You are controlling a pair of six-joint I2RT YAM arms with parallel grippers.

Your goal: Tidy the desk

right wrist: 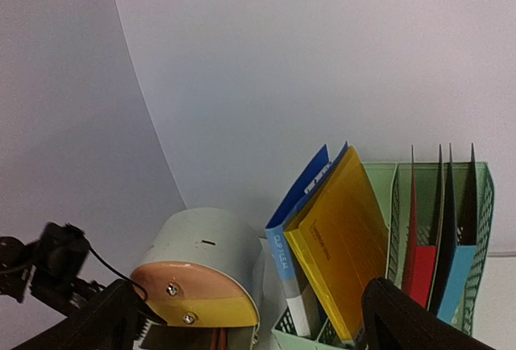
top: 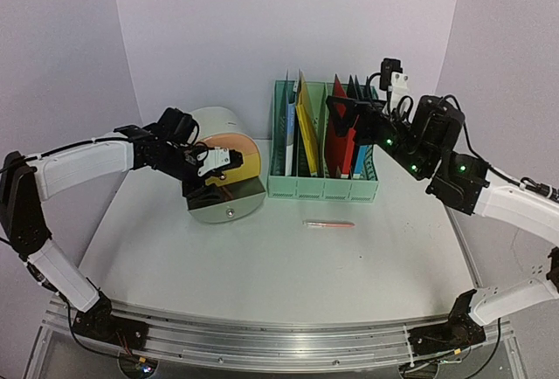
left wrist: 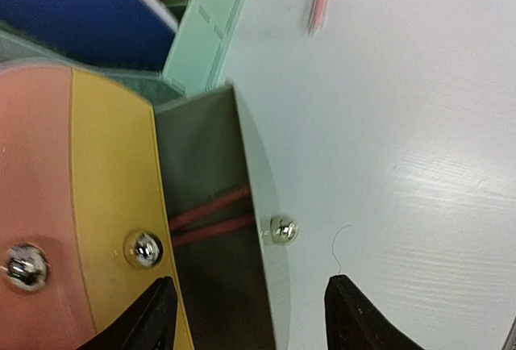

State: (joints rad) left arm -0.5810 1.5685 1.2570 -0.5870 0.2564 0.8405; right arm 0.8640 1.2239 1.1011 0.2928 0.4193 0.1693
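The desk [top: 262,265] is a white tabletop with a silver rail along its front edge. My left gripper [top: 210,176] hovers at the round drawer unit [top: 223,130], whose bottom grey drawer [top: 229,207] is pulled out. In the left wrist view the left gripper [left wrist: 250,318] is open, its fingers on either side of the drawer front, just short of the silver knob [left wrist: 282,229]. Two red pens [left wrist: 211,219] lie inside the drawer. A red pen [top: 329,223] lies loose on the desk. My right gripper [top: 349,110] stands open above the file rack [top: 323,189], holding nothing.
The mint-green rack [right wrist: 476,205] holds a blue folder [right wrist: 302,197], a yellow folder [right wrist: 347,237] and red and blue dividers. The drawer unit [right wrist: 201,245] has orange [left wrist: 32,164] and yellow [left wrist: 113,205] fronts. Lilac walls enclose the desk on three sides.
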